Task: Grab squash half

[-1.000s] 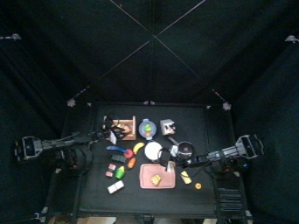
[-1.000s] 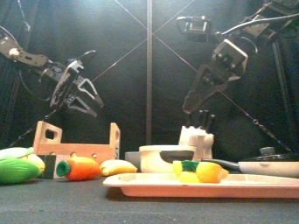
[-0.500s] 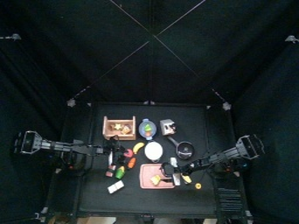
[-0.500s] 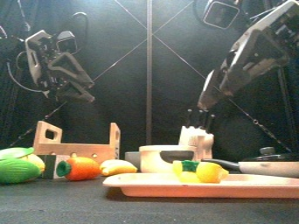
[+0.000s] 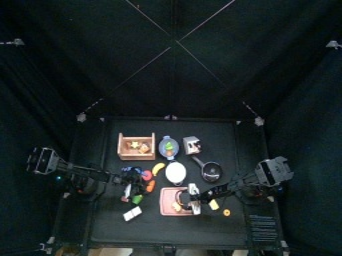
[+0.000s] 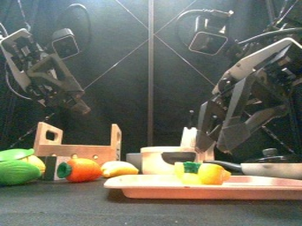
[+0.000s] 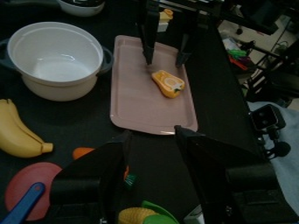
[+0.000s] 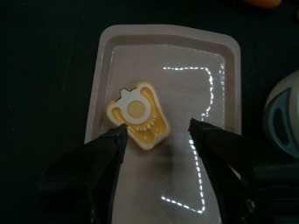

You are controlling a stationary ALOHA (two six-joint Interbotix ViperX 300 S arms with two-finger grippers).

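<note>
The squash half (image 8: 138, 116) is a small yellow-orange piece lying flat on the pink tray (image 8: 216, 179) near the table's front. My right gripper (image 8: 158, 129) hangs just above it, open, one jaw on each side of the piece and not touching it. The left wrist view shows the squash half (image 7: 169, 83) on the tray (image 7: 146, 109) with the right arm's jaws standing over it. My left gripper (image 7: 152, 140) is open and holds nothing, off the tray's near end. From the front, the squash half (image 6: 210, 174) shows low on the tray (image 6: 141, 184).
A white bowl (image 7: 55, 54) stands beside the tray, with a banana (image 7: 17, 140) near it. A wooden crate (image 6: 77, 146), a green toy (image 6: 14, 166) and an orange piece (image 6: 80, 168) sit at the left. A pan (image 6: 277, 163) stands at the right.
My right gripper has moved toward the table's front and come down over the tray and the squash half. The left arm has swung away from the crate toward the front left.
</note>
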